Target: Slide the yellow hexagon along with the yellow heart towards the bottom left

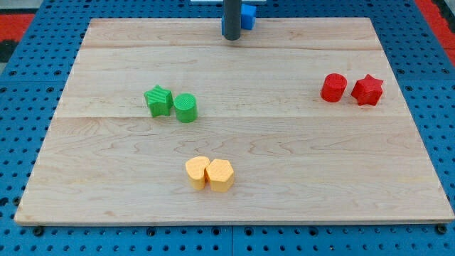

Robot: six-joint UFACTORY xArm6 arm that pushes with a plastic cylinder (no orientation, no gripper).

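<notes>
The yellow hexagon [221, 175] sits on the wooden board at the lower middle of the view. The yellow heart [197, 171] touches its left side. My tip [231, 38] is at the view's top centre, near the board's far edge, far above both yellow blocks. The rod is upright and touches none of the yellow blocks. A blue block [247, 16] sits just behind the rod, partly hidden by it.
A green star [158, 100] and a green cylinder [185, 108] sit together left of centre. A red cylinder [333, 87] and a red star [367, 89] sit at the right. The wooden board [106, 178] lies on a blue pegboard.
</notes>
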